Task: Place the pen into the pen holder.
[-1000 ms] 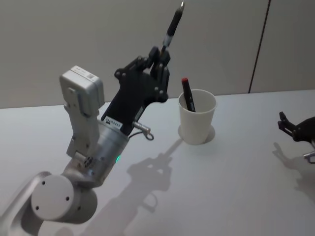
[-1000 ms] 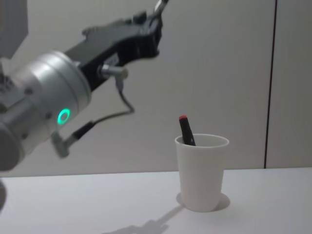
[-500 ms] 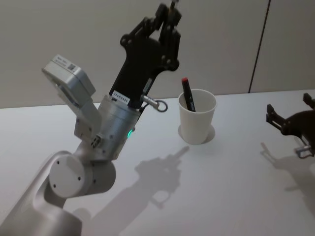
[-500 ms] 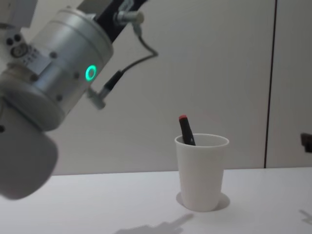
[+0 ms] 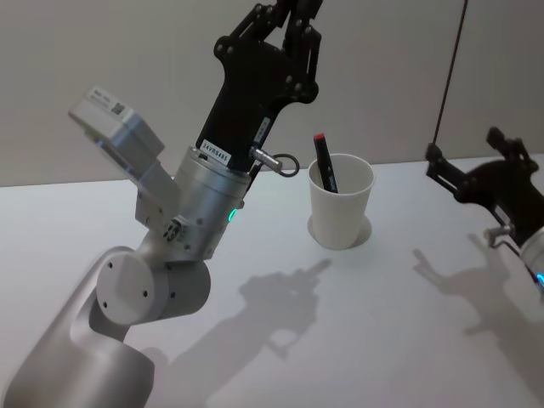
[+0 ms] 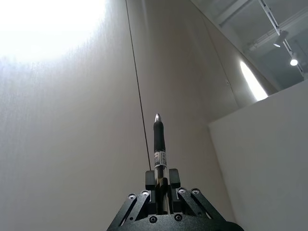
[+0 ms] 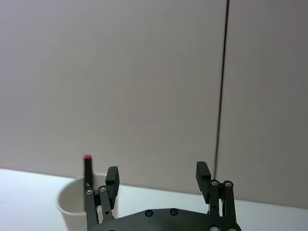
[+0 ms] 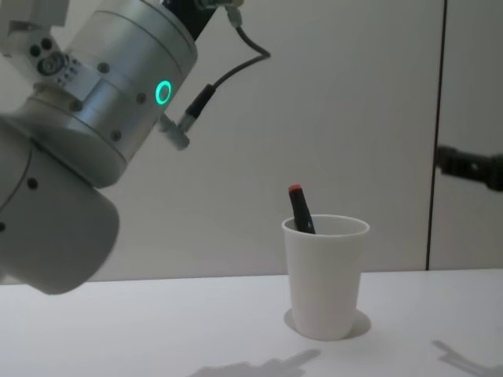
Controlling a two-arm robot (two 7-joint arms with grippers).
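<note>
White paper makes up the pen holder (image 5: 340, 204), a tapered cup that is stood upright on the pale table (image 5: 382, 331), towards its far side and close to the wall. A second pen with a red cap (image 5: 323, 161) is seen leaning inside it, with its top clear of the rim. In the chest view, the holder (image 8: 324, 275) is seen from the side with that red cap (image 8: 295, 191) above its left rim.

The pen (image 6: 159, 144) is gripped in the left gripper (image 6: 162, 178), whose jaws are closed narrowly on the lower barrel. The metal tip is pointed straight away from the wrist, mostly upward. In the head view this gripper (image 5: 291, 25) is held high, above and to the left of the holder and well clear of its rim.

The right gripper (image 5: 466, 146) is held in the air to the right of the holder, apart from it. Its jaws are spread wide and nothing is held between them (image 7: 157, 172).
</note>
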